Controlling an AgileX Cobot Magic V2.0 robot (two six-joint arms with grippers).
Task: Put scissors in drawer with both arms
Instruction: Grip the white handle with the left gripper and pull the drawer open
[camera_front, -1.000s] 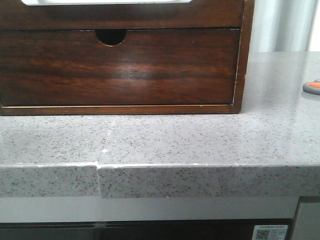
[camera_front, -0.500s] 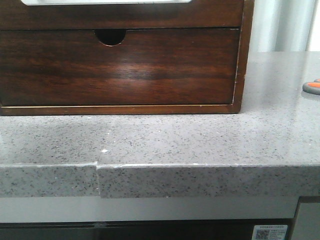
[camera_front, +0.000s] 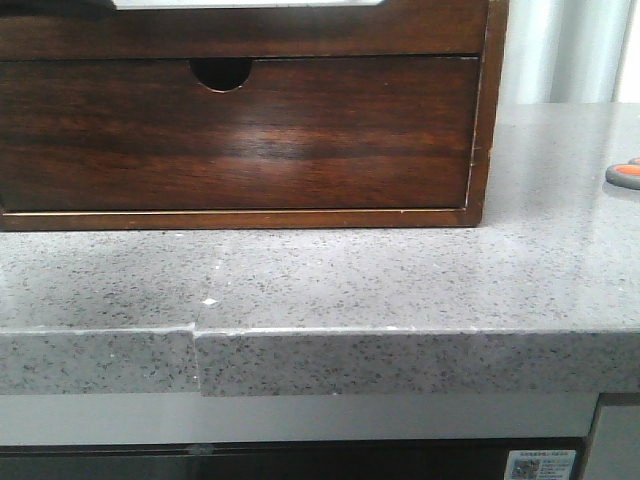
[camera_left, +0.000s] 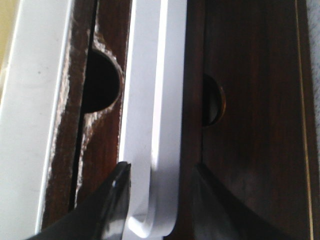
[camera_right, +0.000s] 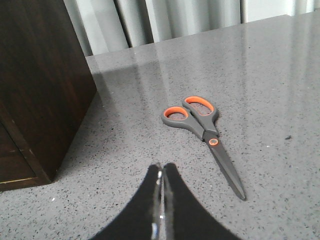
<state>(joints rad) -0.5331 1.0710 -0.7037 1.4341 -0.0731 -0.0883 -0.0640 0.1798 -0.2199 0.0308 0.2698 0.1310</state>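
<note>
The scissors (camera_right: 200, 125) have orange handle loops trimmed in grey. They lie flat on the grey counter, right of the wooden chest (camera_front: 480, 120); only the handles show at the right edge of the front view (camera_front: 625, 173). My right gripper (camera_right: 161, 167) is shut and empty, hovering over the counter a short way from the blades. The plain upper drawer front (camera_front: 300, 32) runs along the top of the front view. My left gripper (camera_left: 160, 172) is open, its fingers (camera_left: 119, 200) straddling a white bar (camera_left: 155, 100) on the chest front.
The lower drawer front (camera_front: 240, 135) with a half-round notch (camera_front: 221, 72) is closed. The speckled counter (camera_front: 400, 280) has a seam and a front edge near me. Grey curtains (camera_right: 175, 17) hang behind the counter.
In the front view, a dark shape now covers the left end of the white strip at the top edge. The scissors and the lower drawer front have not moved.
</note>
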